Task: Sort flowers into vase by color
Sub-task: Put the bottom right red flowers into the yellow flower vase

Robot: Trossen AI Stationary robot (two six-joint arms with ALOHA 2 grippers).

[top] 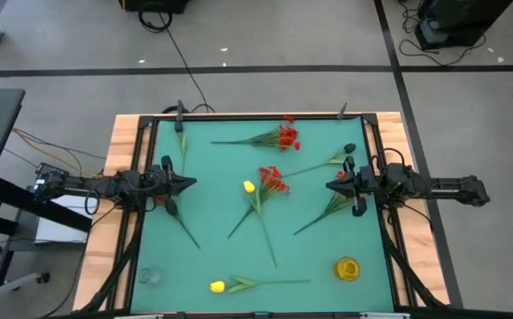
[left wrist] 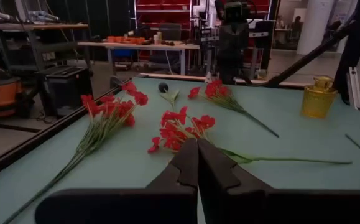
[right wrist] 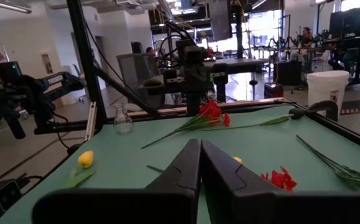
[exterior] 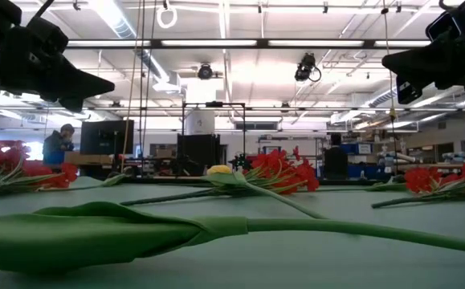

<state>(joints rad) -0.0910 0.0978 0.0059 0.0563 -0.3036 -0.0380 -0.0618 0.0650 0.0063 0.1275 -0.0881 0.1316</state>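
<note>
My left claw [top: 188,183] hangs over the left side of the green bench [top: 203,266], fingers pressed together with nothing between them. Just beside it a bare green stalk [top: 179,215] slants toward the near edge, and a clear glass vase [top: 150,276] stands in the near left corner. Along the near edge a yellow tulip [top: 219,286] lies lengthwise, head pointing left and stalk running right. At mid-bench another yellow tulip [top: 249,186] and a red cluster [top: 274,180] lie with their heads at the centre and their stalks crossing as they trail toward the near edge. Toward the far edge a red spray [top: 286,136] lies crosswise, blooms to the right and stalk to the left. A yellow vase [top: 347,268] stands in the near right corner, with open mat between it and the tulip's stalk. My right claw [top: 330,185] hangs over the right side, also closed and empty, with leafy stems [top: 329,209] beneath it angling toward the centre.
</note>
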